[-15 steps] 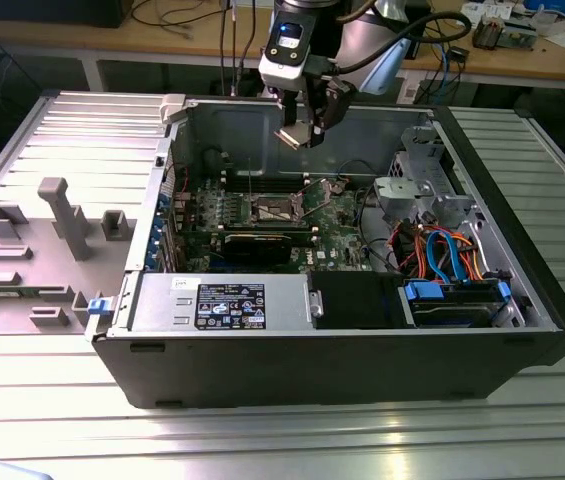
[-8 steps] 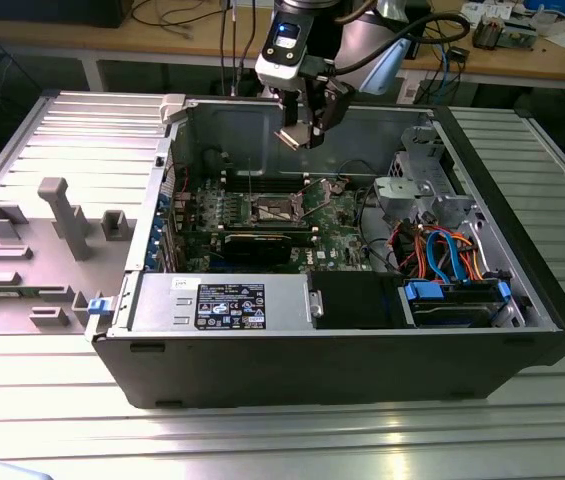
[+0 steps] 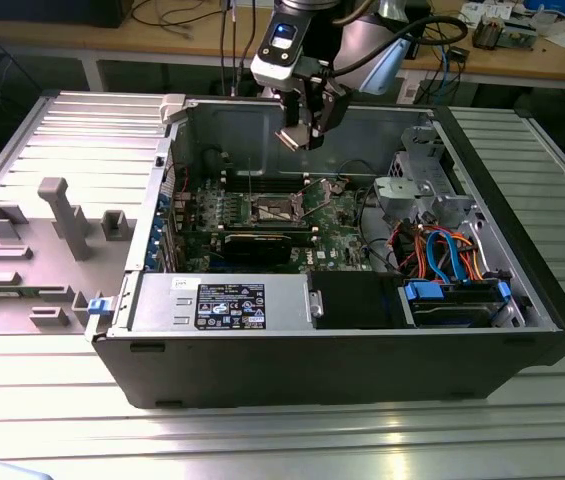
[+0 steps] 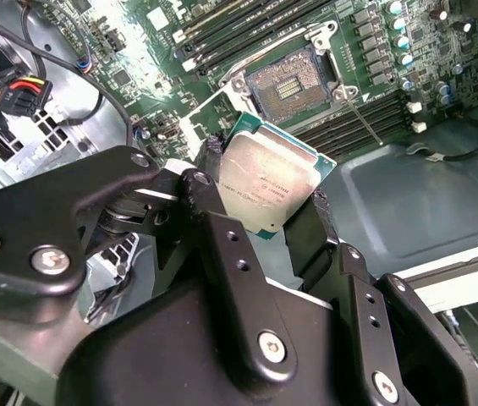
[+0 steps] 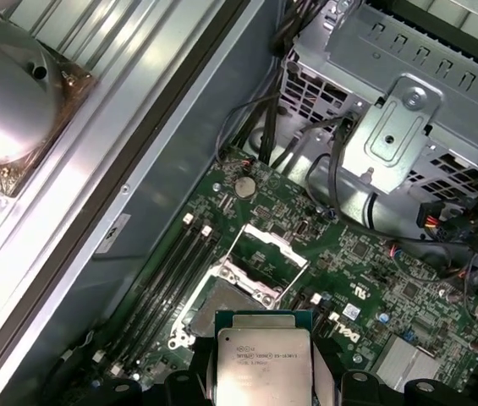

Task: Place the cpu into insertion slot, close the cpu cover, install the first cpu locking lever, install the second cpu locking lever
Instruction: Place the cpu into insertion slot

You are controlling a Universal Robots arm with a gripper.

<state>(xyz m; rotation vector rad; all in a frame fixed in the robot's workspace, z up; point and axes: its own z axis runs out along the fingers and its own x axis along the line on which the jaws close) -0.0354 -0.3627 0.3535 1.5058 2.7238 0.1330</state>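
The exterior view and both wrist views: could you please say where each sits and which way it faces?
Exterior view: off the arm, outside the open computer case, looking down into it; arm and gripper show.
First wrist view: on the arm, facing the insertion slot; gripper holding the cpu shows.
Second wrist view: on the arm, looking past the gripper's black linkage.
Both wrist views share cpu and slot.

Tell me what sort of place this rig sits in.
Probably a robotics lab or test cell. An opened desktop PC case sits on a slotted aluminium table. Wooden workbenches strewn with cables run behind it. The arm's end effector holds the cpu above the motherboard.
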